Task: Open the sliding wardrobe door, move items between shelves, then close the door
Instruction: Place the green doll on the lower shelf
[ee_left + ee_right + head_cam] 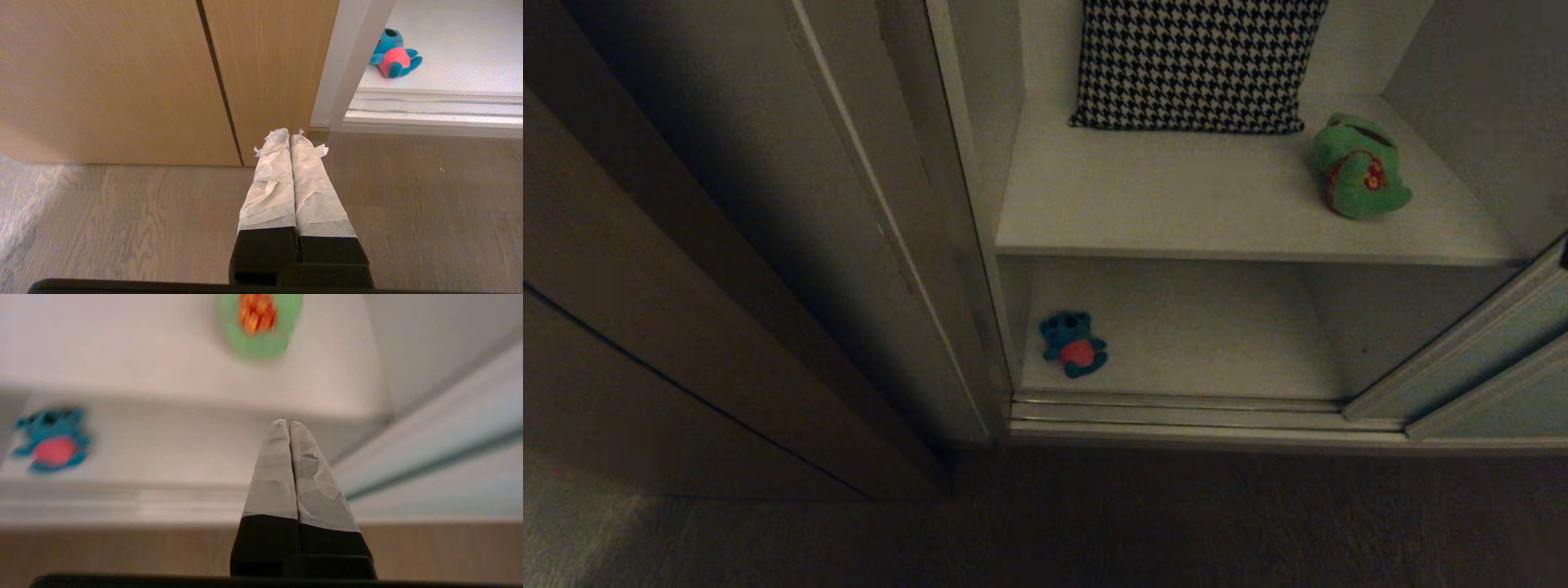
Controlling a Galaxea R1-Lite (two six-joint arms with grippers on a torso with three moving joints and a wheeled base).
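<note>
Frog (1360, 167): on upper shelf (1176, 212), right side, just beside cushion (1192, 61); soft plush, light, likely squashes under a pinch; best taken across the body, not a limb.
Bear (1074, 345): on lower shelf (1201, 335), left front corner, near the track (1176, 408); smaller, soft, light; belly the widest place to pinch, though lying flat, so likely needs a low approach.
Door (1486, 359): slid to the right, only its lower left edge showing; stiff flat panel, probably smooth, pushed at the frame edge rather than gripped.
Left tool (295, 134): pressed together, empty, over the floor (408, 212) by the brown panel (122, 81), well apart from bear.
Right tool (286, 424): pressed together, empty, pointing into the wardrobe between the 2 shelves.
Hidden: both arms outside head view; most of door cut off; cushion top cut off; frog's far side unseen; right wrist view smeared, toys' details unclear there.
</note>
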